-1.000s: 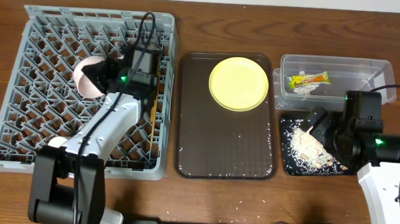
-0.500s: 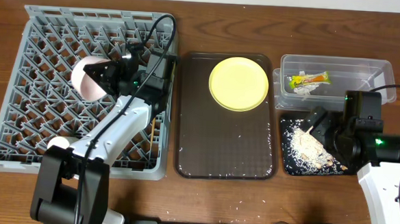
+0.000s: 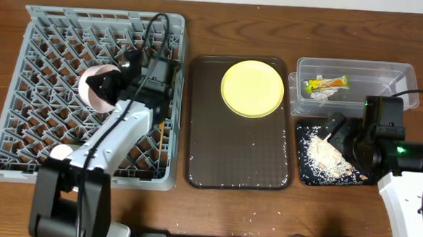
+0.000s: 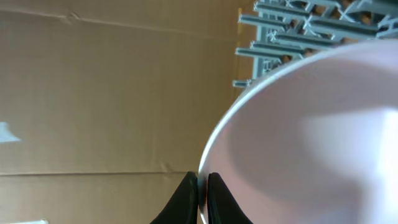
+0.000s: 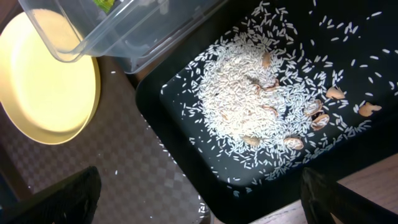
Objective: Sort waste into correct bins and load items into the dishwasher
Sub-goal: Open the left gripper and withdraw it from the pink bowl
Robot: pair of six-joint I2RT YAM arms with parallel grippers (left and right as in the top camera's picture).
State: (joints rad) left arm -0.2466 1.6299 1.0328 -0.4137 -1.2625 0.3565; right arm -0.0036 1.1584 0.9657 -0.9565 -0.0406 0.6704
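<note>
Bowl (image 4: pixel 311 137) was pinched at its rim by the closed jaws of the left gripper (image 4: pixel 202 185) and held on edge over the rack (image 3: pixel 56 30), presumably for slotting between pegs. Right gripper (image 3: pixel 336 132) jaws were spread and empty, with the black tray (image 5: pixel 373 149) directly beneath them

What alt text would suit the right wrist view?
Rice-like crumbs lie piled in a black tray, with tan bits among them. At upper left are a clear tub and a yellow plate on a brown tray.
</note>
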